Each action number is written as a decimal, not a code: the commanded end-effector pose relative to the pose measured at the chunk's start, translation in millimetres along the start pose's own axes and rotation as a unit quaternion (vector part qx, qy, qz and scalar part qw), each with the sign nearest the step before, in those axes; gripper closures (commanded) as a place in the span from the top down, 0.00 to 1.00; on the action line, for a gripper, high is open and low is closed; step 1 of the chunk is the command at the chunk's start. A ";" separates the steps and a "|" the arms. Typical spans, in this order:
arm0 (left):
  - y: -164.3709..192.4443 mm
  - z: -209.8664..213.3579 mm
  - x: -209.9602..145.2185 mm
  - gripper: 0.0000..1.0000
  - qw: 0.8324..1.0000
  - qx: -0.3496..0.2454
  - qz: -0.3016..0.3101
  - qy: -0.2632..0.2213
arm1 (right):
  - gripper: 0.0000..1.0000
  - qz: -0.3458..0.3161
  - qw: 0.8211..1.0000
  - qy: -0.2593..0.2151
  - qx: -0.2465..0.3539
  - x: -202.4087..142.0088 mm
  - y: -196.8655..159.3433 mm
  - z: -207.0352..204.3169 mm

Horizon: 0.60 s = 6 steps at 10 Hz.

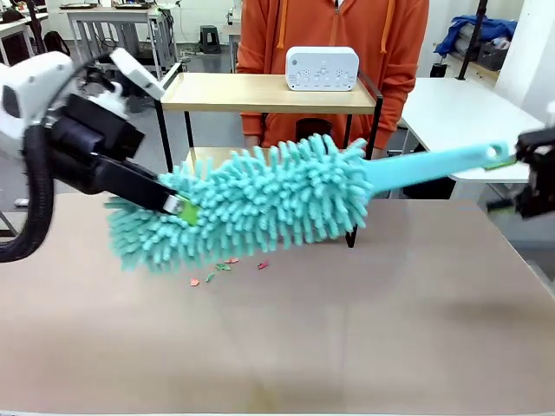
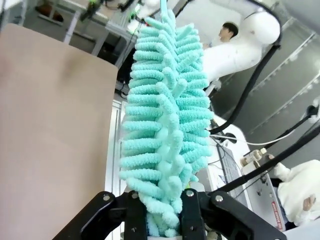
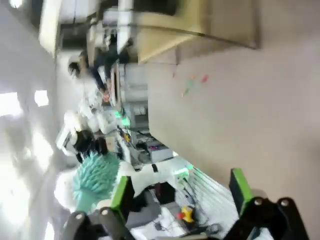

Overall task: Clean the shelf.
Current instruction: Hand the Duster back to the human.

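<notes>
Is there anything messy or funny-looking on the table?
Yes. Little pink and green scraps lie scattered on the table, just in front of the shelf. They look like litter beside the otherwise bare tabletop. Above them, the left gripper pinches the fluffy end of the teal duster, an odd place to hold it.

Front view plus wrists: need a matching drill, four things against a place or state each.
Things:
1. teal duster
2. white device
3. coloured scraps
4. right gripper

Place or state:
A. on the shelf, top board
B. on the table, in front of the shelf
C. fluffy end clamped in the left gripper
D. open, nothing between its pads

Pairs: 1-C, 2-A, 3-B, 4-D
</notes>
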<state>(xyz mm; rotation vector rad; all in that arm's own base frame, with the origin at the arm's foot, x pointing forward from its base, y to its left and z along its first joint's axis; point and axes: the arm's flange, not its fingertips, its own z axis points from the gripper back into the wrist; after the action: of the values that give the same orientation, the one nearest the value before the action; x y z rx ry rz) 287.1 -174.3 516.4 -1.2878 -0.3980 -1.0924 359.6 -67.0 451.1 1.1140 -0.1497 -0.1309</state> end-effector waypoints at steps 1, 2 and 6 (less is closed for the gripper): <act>-13.7 30.4 -17.8 0.00 0.999 -0.007 0.001 -0.047 | 1.00 -0.146 0.987 -0.035 0.050 -8.9 -19.6 -24.0; -17.4 48.9 -25.5 0.00 0.997 0.008 0.011 -0.078 | 1.00 -0.117 0.993 -0.011 -0.003 -12.2 -27.6 -37.4; -42.5 160.5 -42.5 0.00 0.932 -0.003 0.005 -0.363 | 1.00 -0.078 0.997 -0.005 0.004 -5.6 -27.1 -12.7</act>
<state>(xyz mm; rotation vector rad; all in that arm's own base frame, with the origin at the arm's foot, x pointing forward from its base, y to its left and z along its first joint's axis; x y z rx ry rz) 294.6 -21.2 555.8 -1.5648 -0.7546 -0.7335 356.6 -65.7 420.1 1.1229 -0.0648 -0.3059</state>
